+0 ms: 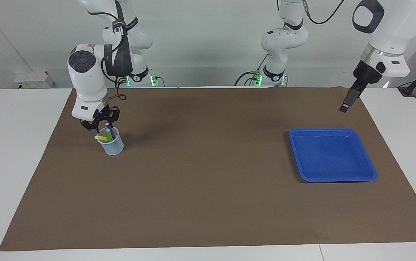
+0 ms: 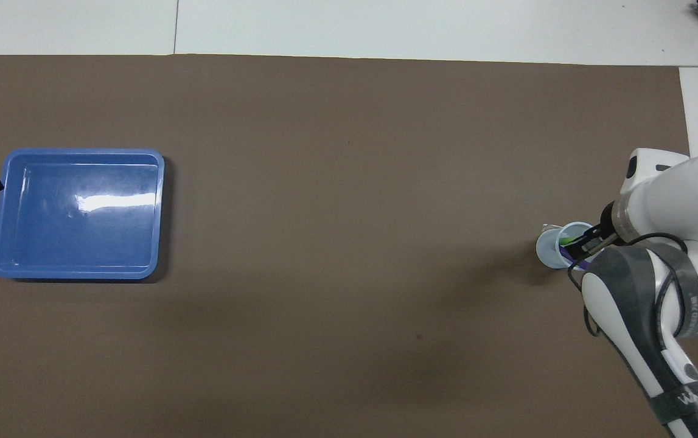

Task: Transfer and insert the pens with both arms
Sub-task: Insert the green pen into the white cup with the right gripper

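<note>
Three pens standing tilted together inside a small clear cup (image 1: 111, 144) toward the right arm's end of the table. Yellow pen (image 1: 103, 138) leaning lowest, nearly flat across the rim, its pale cap end poking out past the rim. Purple pen (image 1: 110, 132) rising steeper, pale cap uppermost. Green pen (image 2: 566, 241) showing from overhead as a short bright strip inside the cup mouth, partly hiding under the gripper above.
</note>
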Controlling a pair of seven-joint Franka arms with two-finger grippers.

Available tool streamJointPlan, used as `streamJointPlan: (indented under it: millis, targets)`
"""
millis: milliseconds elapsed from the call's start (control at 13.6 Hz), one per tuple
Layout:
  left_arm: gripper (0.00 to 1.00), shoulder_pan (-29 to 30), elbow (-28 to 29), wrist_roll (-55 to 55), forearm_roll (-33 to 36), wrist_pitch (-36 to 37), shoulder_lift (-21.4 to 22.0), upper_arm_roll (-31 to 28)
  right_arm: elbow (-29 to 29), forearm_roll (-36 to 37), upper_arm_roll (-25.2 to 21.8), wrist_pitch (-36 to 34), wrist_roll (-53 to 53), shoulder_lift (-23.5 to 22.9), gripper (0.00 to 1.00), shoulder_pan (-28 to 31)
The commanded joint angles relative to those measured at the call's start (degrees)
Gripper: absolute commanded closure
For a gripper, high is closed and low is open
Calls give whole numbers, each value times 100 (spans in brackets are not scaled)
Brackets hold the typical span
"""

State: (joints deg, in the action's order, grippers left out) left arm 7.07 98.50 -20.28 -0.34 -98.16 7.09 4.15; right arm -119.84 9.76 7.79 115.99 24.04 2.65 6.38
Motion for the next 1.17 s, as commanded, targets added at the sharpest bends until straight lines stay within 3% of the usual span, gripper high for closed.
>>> streamJointPlan:
  millis: [0,220,514,734,808,955,1101]
  targets:
    - [0,-390,-489,742,289,551,-172,-125,433,-621,73,-521,-119,112,0,39]
    - [0,-549,-867,1586,289,1157,-313,-151,1504,-765,82,-1707,-163,60,0,-31]
    - [0,-664,-728,1624,245,1335,-287,-125,2964,-905,82,-3597,-276,25,0,-242]
    - [0,-664,-290,1658,218,1256,-173,-125,2826,-914,82,-3548,-496,95,0,-251]
    - [0,-655,-244,1685,218,1239,-172,-133,2869,-949,82,-3513,-575,69,0,-260]
    - [0,-664,-253,1650,218,1090,-181,-186,2530,-984,82,-2813,-970,77,0,-260]
    - [0,-672,-244,1658,218,1019,-199,-195,2614,-906,-5,-2844,-998,34,0,-513]
